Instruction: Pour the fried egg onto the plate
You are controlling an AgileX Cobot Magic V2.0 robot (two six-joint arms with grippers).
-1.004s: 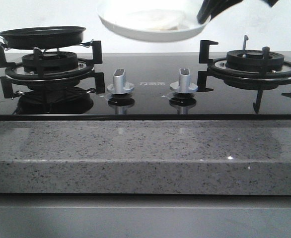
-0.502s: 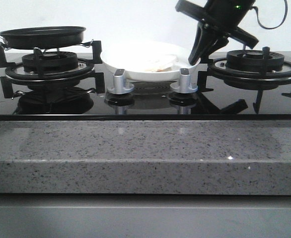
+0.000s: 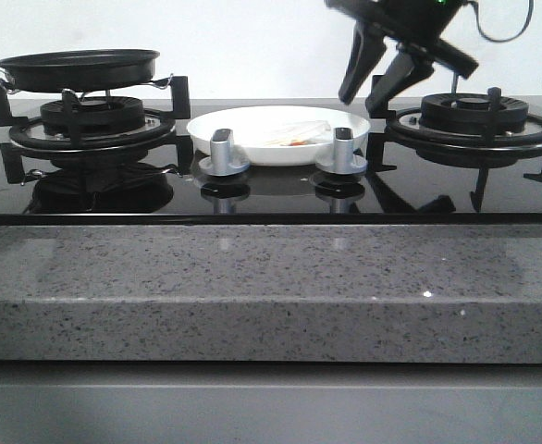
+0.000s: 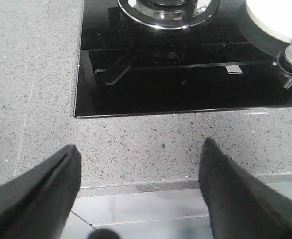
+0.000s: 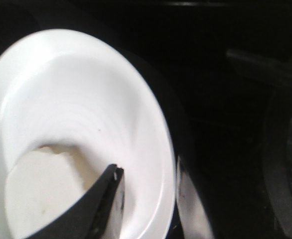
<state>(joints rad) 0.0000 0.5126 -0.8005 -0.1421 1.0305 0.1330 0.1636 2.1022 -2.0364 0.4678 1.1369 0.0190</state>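
Observation:
The white plate (image 3: 252,125) rests on the black glass hob between the two burners, behind the knobs. The fried egg (image 3: 294,139), whitish with an orange spot, lies in it. My right gripper (image 3: 364,97) is open just above the plate's right rim, touching nothing. In the right wrist view the fingers (image 5: 106,201) straddle the plate's rim (image 5: 163,164), with the egg (image 5: 39,194) beside one finger. My left gripper (image 4: 138,157) is open and empty over the granite counter's front edge, and a part of the plate (image 4: 273,20) shows far off. The left gripper is outside the front view.
A black frying pan (image 3: 77,67) sits on the left burner (image 3: 91,125). The right burner (image 3: 474,120) has raised black grates. Two silver knobs (image 3: 224,153) (image 3: 342,150) stand in front of the plate. A speckled granite counter (image 3: 271,287) runs along the front.
The plate came down from high in the air onto the hob. My right gripper came down with it, let go of its rim and opened.

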